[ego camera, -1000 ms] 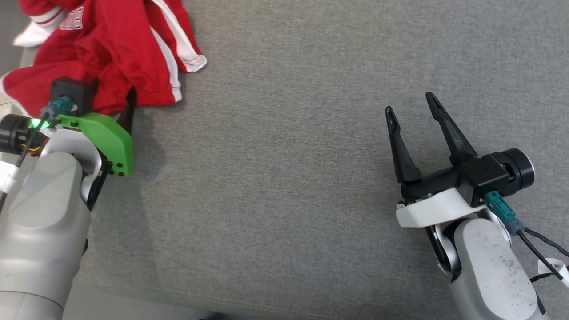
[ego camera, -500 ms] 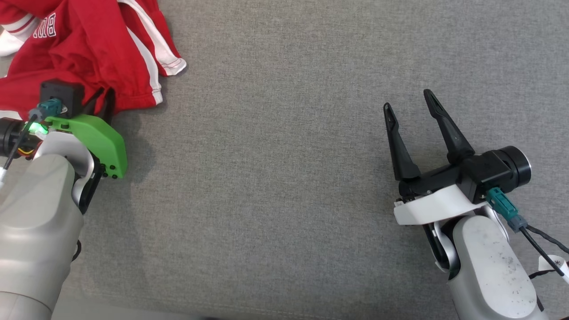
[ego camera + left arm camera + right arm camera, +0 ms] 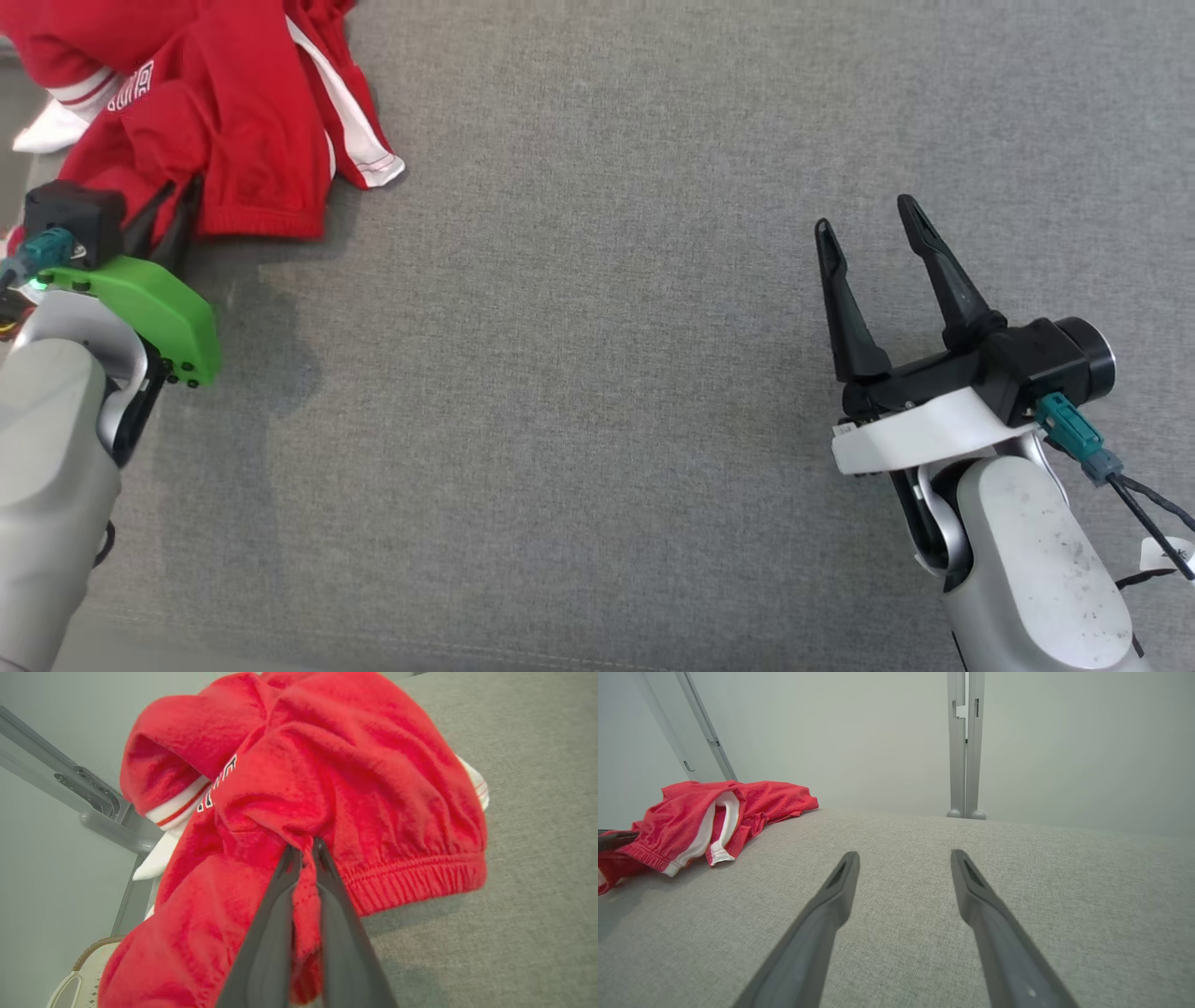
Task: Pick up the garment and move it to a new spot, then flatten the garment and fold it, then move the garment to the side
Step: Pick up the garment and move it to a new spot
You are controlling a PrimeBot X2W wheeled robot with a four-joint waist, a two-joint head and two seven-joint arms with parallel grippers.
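Two long-fingered arms reach over a grey fabric surface, and just one of them has anything in hand. The left gripper, at the near left behind a bright green wrist bracket, is clenched on the red garment. In its wrist view the two dark fingers press close together with a fold of red cloth pinched between them, just beside the gathered elastic hem. The garment sits bunched at the far left corner of the surface. It is a soft red heap with white side stripes, some white lettering across one fold and a white-and-red ribbed band tucked toward its far side. Part of the heap lies on the grey fabric, while the pinched fold rises up into the fingers. Whether the rest has left the surface I cannot tell. The right gripper hangs well apart from all this at the near right, above bare grey fabric. Its fingers are spread wide with nothing between them and point away from the robot. Its wrist view shows the garment off to the left, and a grey metal upright stands past the far edge of the surface against a pale wall.
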